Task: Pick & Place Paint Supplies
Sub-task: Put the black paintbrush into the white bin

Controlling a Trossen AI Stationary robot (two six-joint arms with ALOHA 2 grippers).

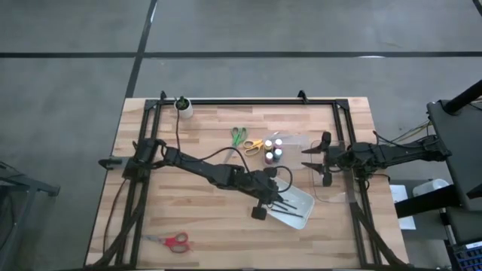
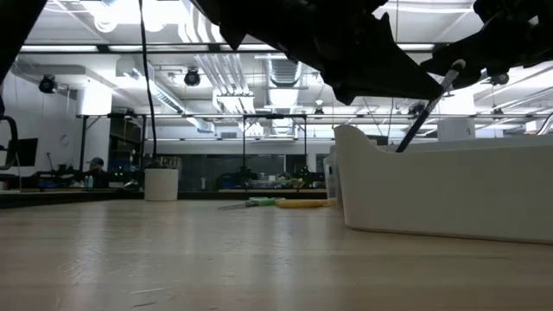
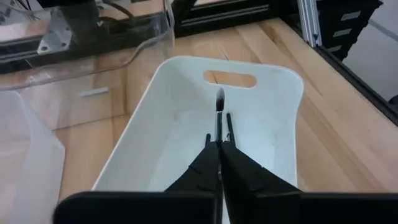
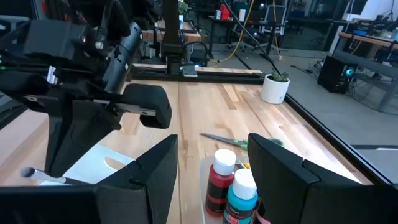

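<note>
Left pincer (image 3: 219, 148) clamped on thin dark brush (image 3: 219, 115) over white plastic tray (image 3: 273, 134); right pincer (image 4: 211, 163) agape near worktop's right edge.

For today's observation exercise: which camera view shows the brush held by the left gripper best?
The left wrist view: the brush sticks out from the shut left gripper over the white tray. The high view shows only thin dark lines, the low view its tilted silhouette, and the right wrist view barely a tip.
</note>
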